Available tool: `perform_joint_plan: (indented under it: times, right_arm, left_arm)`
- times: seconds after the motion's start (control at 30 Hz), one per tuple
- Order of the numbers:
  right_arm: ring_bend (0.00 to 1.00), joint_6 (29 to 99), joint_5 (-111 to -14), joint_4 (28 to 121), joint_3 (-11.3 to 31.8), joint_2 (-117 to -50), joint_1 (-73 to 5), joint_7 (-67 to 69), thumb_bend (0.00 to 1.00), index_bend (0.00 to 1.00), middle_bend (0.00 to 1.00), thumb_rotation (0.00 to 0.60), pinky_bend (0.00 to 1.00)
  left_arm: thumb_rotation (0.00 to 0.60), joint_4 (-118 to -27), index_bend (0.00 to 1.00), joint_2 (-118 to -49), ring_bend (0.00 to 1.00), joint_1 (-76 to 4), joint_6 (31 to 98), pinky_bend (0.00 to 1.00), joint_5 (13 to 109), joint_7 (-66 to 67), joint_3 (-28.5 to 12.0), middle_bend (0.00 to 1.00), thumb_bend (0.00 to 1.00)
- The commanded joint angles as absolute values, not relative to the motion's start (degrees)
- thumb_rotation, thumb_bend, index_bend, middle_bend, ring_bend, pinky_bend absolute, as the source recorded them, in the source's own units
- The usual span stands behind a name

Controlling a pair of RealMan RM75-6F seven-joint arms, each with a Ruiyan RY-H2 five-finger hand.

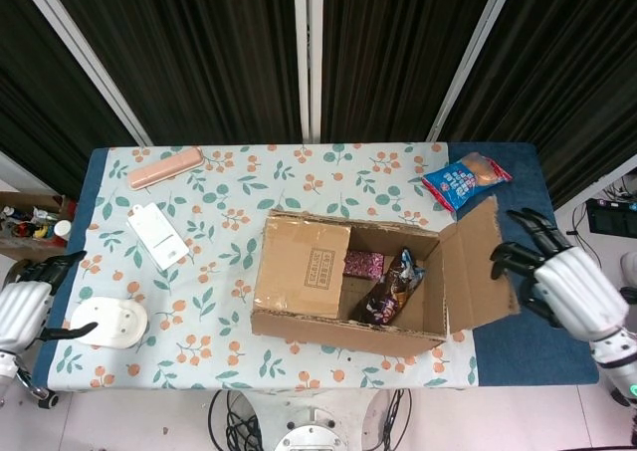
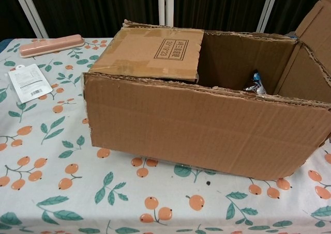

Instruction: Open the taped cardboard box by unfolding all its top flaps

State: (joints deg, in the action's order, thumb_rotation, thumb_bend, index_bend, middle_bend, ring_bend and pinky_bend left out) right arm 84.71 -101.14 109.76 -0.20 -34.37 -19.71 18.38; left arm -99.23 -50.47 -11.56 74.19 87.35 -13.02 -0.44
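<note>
Both the left hand [image 1: 25,310] and right hand [image 1: 562,277] hover empty, fingers spread.

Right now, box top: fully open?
Half open. The right flap is folded outward; the left flap lies flat over the cardboard box.

pink case [image 1: 165,166] far-left | white card [image 1: 157,235] | white dish [image 1: 109,322] | snack bag [image 1: 465,179] far-right
</note>
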Motion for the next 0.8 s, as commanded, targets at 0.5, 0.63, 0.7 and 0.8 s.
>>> perform_joint_plan:
  times: [0.5, 0.63, 0.7, 0.8]
  right_arm:
    - [0.00, 80.0, -100.1, 108.4, 1.9, -37.4, -19.3, 13.9, 0.75, 0.01, 0.03, 0.600, 0.00]
    - [0.00, 77.3, -98.7, 108.4, 3.6, -42.5, -20.9, 5.7, 0.64, 0.00, 0.00, 0.600, 0.00]
    - [0.00, 74.9, -98.5, 109.2, 4.2, -45.1, -22.5, 2.7, 0.56, 0.00, 0.00, 0.600, 0.00]
    - [0.00, 71.7, -99.3, 109.4, 5.6, -49.3, -25.4, -3.4, 0.32, 0.00, 0.00, 0.600, 0.00]
  left_arm:
    - [0.525, -100.9, 0.09, -50.5, 0.12, -11.9, 75.3, 0.18, 88.1, -12.2, -0.7, 0.14, 0.05]
    - [0.525, -101.6, 0.09, -50.0, 0.12, -12.3, 75.5, 0.18, 88.5, -12.0, -1.1, 0.15, 0.05]
    - [0.526, -101.8, 0.09, -49.9, 0.12, -12.5, 75.3, 0.18, 88.5, -11.9, -1.2, 0.15, 0.05]
    - [0.522, -101.9, 0.09, -50.2, 0.12, -12.8, 75.1, 0.18, 88.2, -11.8, -1.3, 0.15, 0.05]
